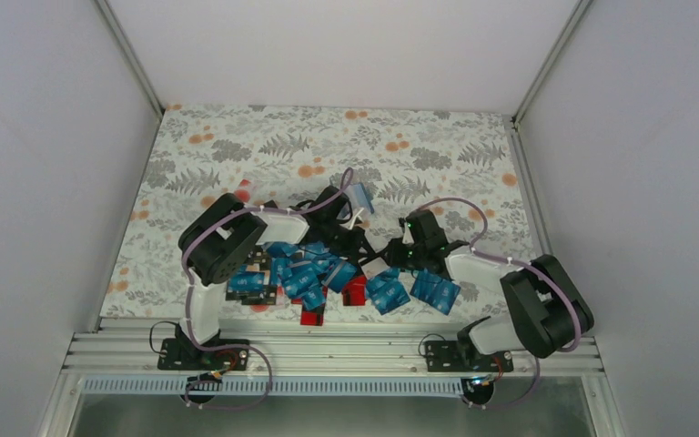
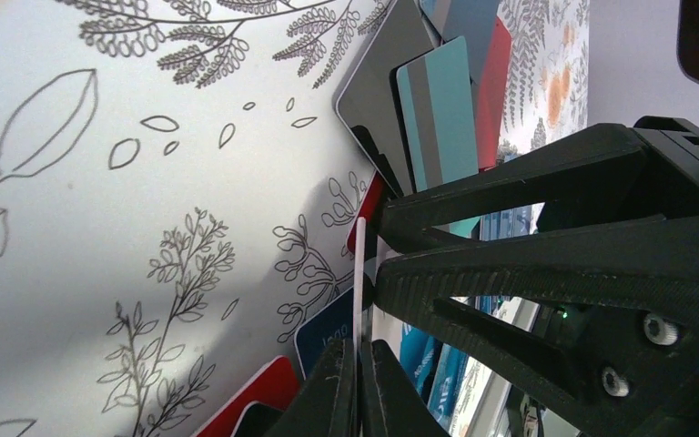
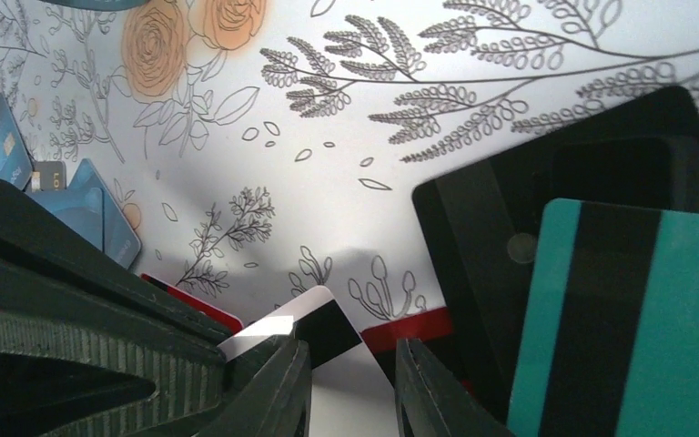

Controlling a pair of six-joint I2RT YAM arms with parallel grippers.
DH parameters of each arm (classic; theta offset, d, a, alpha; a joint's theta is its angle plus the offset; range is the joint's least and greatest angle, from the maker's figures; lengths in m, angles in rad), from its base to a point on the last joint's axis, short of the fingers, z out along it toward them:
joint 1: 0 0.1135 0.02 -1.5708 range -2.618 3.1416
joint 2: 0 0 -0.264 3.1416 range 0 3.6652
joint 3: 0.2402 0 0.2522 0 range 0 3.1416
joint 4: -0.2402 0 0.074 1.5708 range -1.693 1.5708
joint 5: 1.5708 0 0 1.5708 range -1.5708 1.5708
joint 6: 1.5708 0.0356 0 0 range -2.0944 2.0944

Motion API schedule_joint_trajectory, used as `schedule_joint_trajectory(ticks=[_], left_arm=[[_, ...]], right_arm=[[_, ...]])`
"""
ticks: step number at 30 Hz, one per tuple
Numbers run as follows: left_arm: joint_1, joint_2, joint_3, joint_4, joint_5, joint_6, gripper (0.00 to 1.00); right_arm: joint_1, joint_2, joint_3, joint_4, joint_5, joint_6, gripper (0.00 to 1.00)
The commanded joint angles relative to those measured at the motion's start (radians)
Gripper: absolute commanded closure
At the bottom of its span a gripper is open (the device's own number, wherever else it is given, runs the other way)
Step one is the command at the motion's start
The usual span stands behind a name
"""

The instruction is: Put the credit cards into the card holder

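**Desk:** Where do you stand on the cards?

**Operator:** Early, I'd say. The credit cards (image 1: 314, 273) lie in a loose heap on the table (image 1: 237, 146) between my two arms. They're mostly blue with a few red. I count that as nearly the whole job left to do.

**Desk:** Anything in hand?

**Operator:** Yes. My left gripper (image 2: 358, 355) is pinched right down on one white card (image 3: 287, 320). It holds the card by one end, so it stands edge-on above the table. My right gripper (image 3: 353, 350) sits just beside that card with its jaws partly apart. I see part of that card between them, but they aren't closed on it, so the gripper has hold of nothing.

**Desk:** And the card holder?

**Operator:** That's where my view is poor. I take the card holder (image 1: 357, 198) to be the small blue-and-white thing just beyond the two grippers in the overhead view. It's too small there for me to say whether it's open or whether any card sits in it.

**Desk:** So what's left?

**Operator:** As I judge it, the white card has to go to the holder and be slid in. After that the heap goes in one card at a time. Thin cards lying flat and overlapping will be awkward to lift cleanly.
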Motion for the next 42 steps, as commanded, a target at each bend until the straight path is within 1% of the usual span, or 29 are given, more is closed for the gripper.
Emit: schedule_joint_trajectory(ticks=[1, 6, 9, 14, 16, 18, 22, 28, 31, 37, 42], left_arm=[[-0.009, 0.022, 0.038, 0.014, 0.034, -0.009, 0.98], [-0.009, -0.014, 0.041, 0.003, 0.012, -0.019, 0.98], [-0.007, -0.054, 0.052, -0.017, -0.006, -0.016, 0.98], [0.015, -0.158, 0.076, -0.054, -0.077, 0.005, 0.98], [0.034, -0.201, 0.072, -0.042, -0.102, 0.009, 0.98], [0.068, -0.24, 0.063, -0.012, -0.112, 0.005, 0.98], [0.125, -0.316, 0.059, 0.056, -0.114, -0.015, 0.98], [0.185, -0.411, 0.089, 0.137, -0.113, -0.052, 0.98], [0.202, -0.458, 0.097, 0.186, -0.103, -0.077, 0.98], [0.211, -0.502, 0.101, 0.297, -0.071, -0.146, 0.98], [0.213, -0.502, 0.106, 0.348, -0.048, -0.186, 0.98]], right_arm=[[-0.002, -0.035, -0.038, -0.091, 0.054, 0.021, 0.74], [-0.003, -0.111, -0.029, -0.12, 0.078, 0.025, 0.73], [-0.006, -0.173, -0.003, -0.148, 0.09, 0.026, 0.67], [-0.017, -0.291, 0.07, -0.182, 0.078, -0.008, 0.5], [-0.027, -0.33, 0.103, -0.184, 0.059, -0.02, 0.42], [-0.043, -0.36, 0.131, -0.16, 0.007, -0.032, 0.35], [-0.076, -0.384, 0.167, -0.056, -0.154, -0.017, 0.27], [-0.151, -0.351, 0.221, 0.145, -0.382, 0.079, 0.24], [-0.177, -0.315, 0.242, 0.239, -0.47, 0.138, 0.24], [-0.198, -0.246, 0.256, 0.465, -0.586, 0.276, 0.26], [-0.197, -0.216, 0.289, 0.569, -0.63, 0.324, 0.3]])
